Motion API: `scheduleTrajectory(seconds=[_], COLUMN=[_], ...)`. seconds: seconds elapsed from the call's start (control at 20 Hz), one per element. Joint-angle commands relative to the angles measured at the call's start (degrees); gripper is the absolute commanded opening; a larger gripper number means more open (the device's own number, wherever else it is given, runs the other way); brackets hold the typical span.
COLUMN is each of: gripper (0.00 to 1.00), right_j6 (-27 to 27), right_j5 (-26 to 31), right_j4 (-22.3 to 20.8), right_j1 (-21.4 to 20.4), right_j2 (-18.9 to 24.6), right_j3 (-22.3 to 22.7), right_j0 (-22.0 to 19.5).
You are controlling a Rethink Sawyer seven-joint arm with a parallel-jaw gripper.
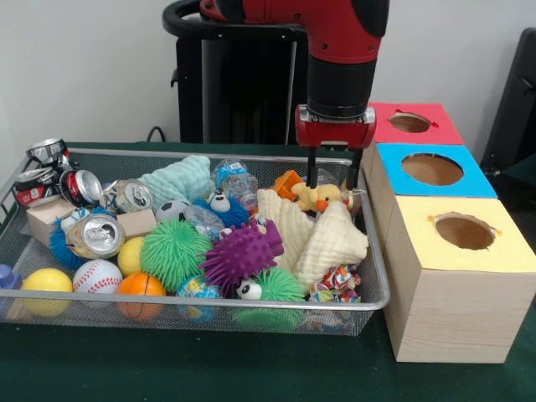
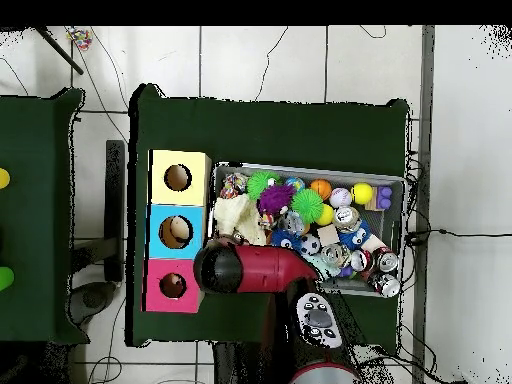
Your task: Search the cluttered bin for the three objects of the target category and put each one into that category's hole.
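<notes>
The silver wire-mesh bin point(image 1: 209, 303) holds a heap of toys, balls, cans and cloths; it also shows in the overhead view point(image 2: 398, 182). My gripper point(image 1: 333, 184) hangs over the bin's far right corner, open. Its two dark fingers point(image 1: 311, 172) stand on either side of a small yellow duck toy point(image 1: 321, 198), just above it. Three wooden boxes stand right of the bin, each with a round hole: red top point(image 1: 414, 123), blue top point(image 1: 431, 169), yellow top point(image 1: 465, 230). In the overhead view the red arm point(image 2: 235, 268) hides the gripper.
In the bin lie crushed cans point(image 1: 94, 234), a green spiky ball point(image 1: 173, 251), a purple spiky ball point(image 1: 241, 253), cream cloths point(image 1: 331, 243), a mint cloth point(image 1: 180, 177), a baseball point(image 1: 97, 276), yellow point(image 1: 46, 283) and orange point(image 1: 141, 286) balls. A black stand point(image 1: 239, 84) rises behind.
</notes>
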Motion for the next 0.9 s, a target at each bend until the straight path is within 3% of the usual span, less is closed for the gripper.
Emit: scheduleTrajectory(seconds=[0.05, 0.55, 0.6, 0.9], gripper=[1.00, 1.00, 0.00, 0.00], right_j6=[5.42, 5.11, 5.17, 5.77], right_j5=[-5.02, -8.63, -8.35, -10.22], right_j4=[-2.48, -4.64, -4.40, -3.99], right_j1=[6.04, 10.05, 10.15, 9.44], right_j2=[2.44, 0.71, 0.29, 0.30], right_j3=[-1.53, -3.59, -3.17, -2.53], right_j0=[-2.59, -4.01, -4.06, -3.43])
